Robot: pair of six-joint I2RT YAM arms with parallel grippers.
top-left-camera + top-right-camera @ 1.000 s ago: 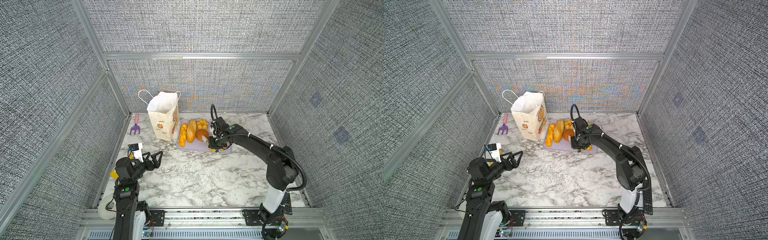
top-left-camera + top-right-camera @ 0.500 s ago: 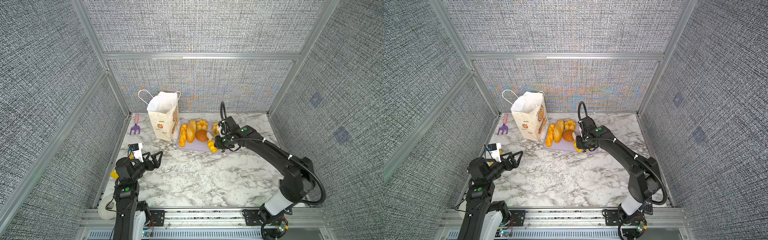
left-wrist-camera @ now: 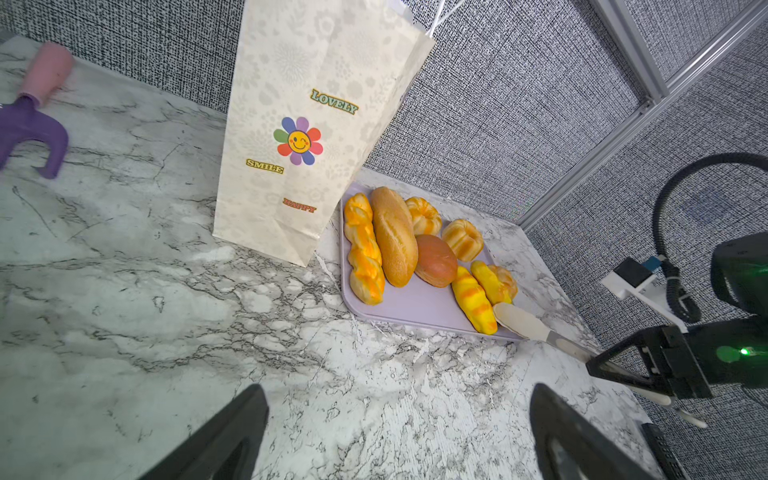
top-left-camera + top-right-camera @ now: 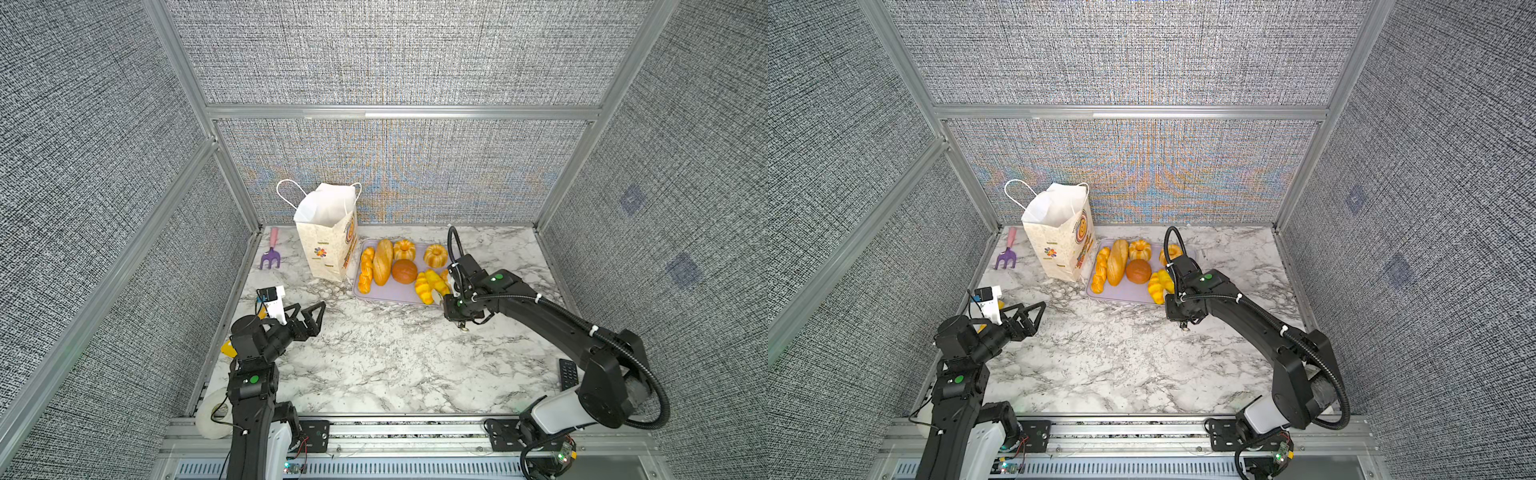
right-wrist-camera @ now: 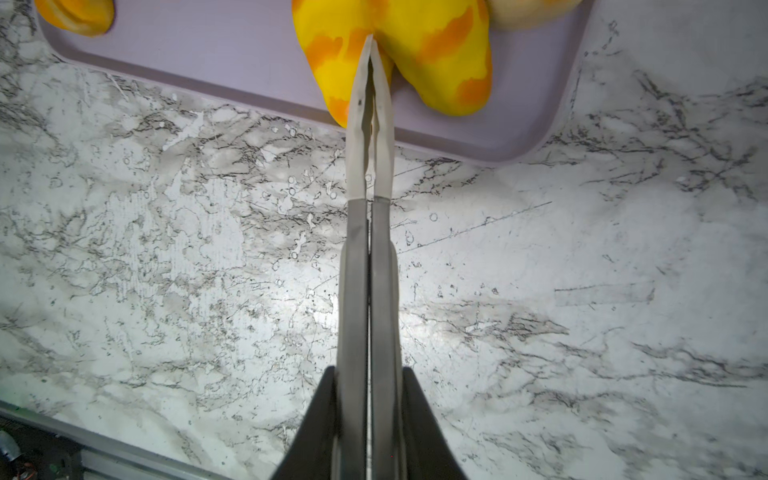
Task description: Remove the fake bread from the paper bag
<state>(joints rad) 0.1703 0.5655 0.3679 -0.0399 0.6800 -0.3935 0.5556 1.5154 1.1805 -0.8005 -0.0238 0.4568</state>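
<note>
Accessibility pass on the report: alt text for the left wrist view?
A cream paper bag stands upright on a marble table, beside a lilac tray of golden toy breads; closed tongs in the right hand reach over the tray's edge.

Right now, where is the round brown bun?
In both top views the round brown bun lies on the lilac tray, right of the paper bag, between the long loaf on its left and the striped rolls on its right.

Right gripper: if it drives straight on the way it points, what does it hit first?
The striped rolls on the lilac tray. The right gripper is shut on the tongs, whose closed tips lie at the seam between the two rolls. Whether they touch is unclear.
</note>
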